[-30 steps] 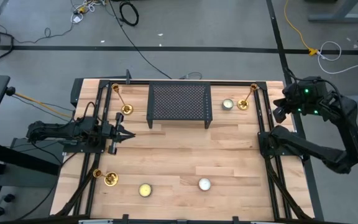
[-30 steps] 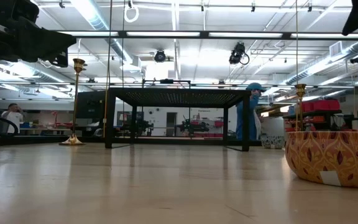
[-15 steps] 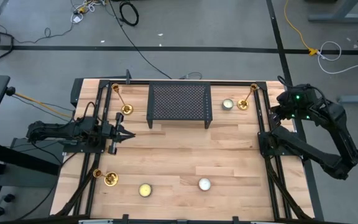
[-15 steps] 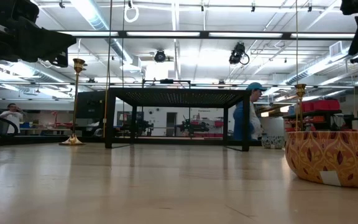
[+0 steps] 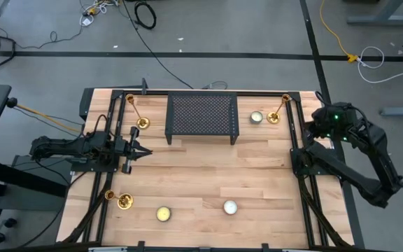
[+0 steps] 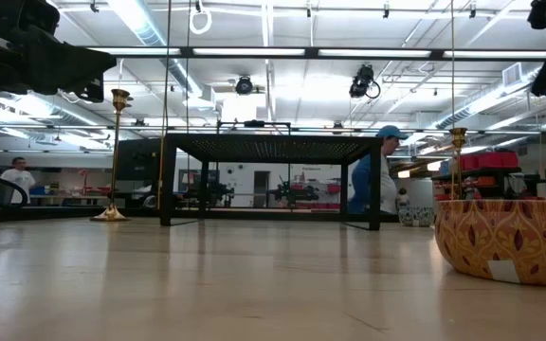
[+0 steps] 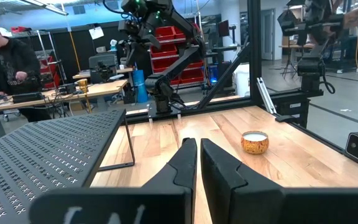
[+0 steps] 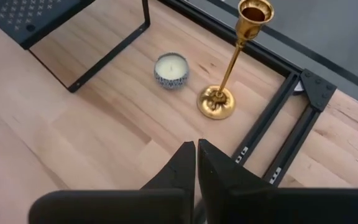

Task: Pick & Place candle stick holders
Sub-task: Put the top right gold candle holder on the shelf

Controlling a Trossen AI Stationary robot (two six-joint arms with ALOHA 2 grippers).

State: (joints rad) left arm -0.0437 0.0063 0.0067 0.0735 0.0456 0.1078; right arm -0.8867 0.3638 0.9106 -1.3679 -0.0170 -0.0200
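Note:
Three gold candle stick holders stand upright on their round bases: one at the far left, one at the far right and one at the near left. My right gripper is shut and holds nothing. It hangs high beyond the table's right edge, slanting down toward the far-right holder. My left gripper waits shut and level over the table's left side, its fingers together.
A black mesh rack stands at the far middle. Small candle tins sit beside the far-right holder and along the near edge. Black frame rails run along the table's sides. People move in the room behind.
My right gripper has come down beside the table's right edge as its arm folded in, staying shut and slanted down toward the far-right holder. A person behind the rack has walked a little to the left.

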